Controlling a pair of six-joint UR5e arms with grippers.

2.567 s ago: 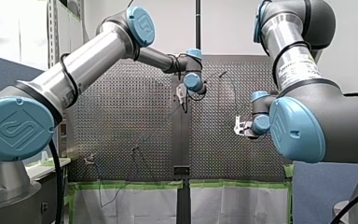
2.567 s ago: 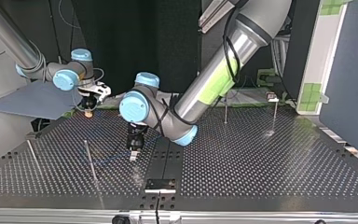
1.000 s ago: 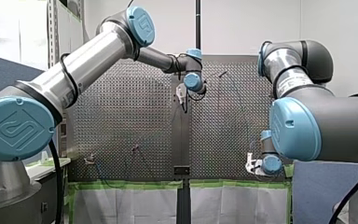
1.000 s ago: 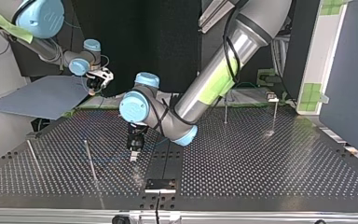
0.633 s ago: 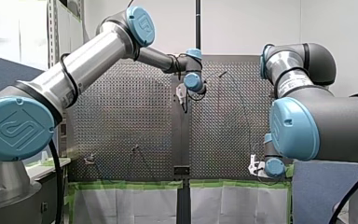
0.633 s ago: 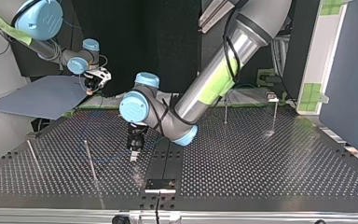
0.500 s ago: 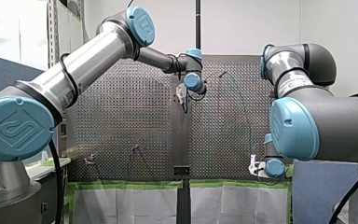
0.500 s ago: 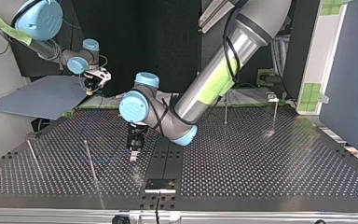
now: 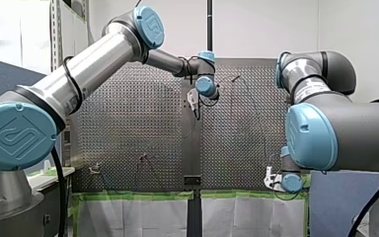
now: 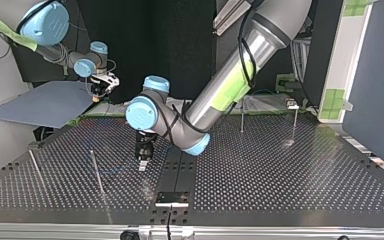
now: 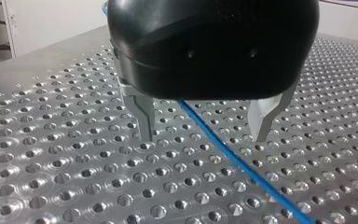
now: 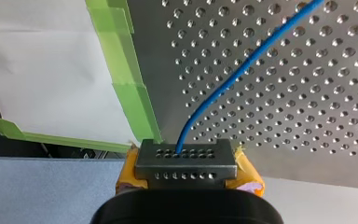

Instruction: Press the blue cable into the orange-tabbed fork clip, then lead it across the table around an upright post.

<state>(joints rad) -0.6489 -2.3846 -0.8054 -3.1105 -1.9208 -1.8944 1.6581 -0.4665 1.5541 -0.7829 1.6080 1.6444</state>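
Observation:
The blue cable (image 11: pixel 235 161) lies on the perforated table and passes between the two metal fingers (image 11: pixel 142 114) of my left gripper (image 11: pixel 203 135), which is open just above the surface without touching it. In the top view my left gripper (image 10: pixel 143 161) points down at the table's middle. My right gripper (image 12: pixel 186 161) is shut on the blue cable (image 12: pixel 242 70), which leaves its tip and runs out over the table; yellow pads show at its sides. It hangs over the table's taped edge (image 10: pixel 99 90), low at the front view's right (image 9: pixel 271 178). A small clip (image 10: pixel 292 104) stands far right.
Thin upright posts stand on the table: two at the top view's left (image 10: pixel 97 172) (image 10: pixel 36 169) and two at its far right (image 10: pixel 241 116) (image 10: pixel 295 122). Green tape (image 12: pixel 130 88) lines the table's edge. A grey board (image 10: pixel 40 102) lies beside the table at the top view's left.
My right gripper, still holding the cable, has drawn back from over the table to its taped edge and now sits much lower in the front view. My left gripper has stayed open, barely shifting.

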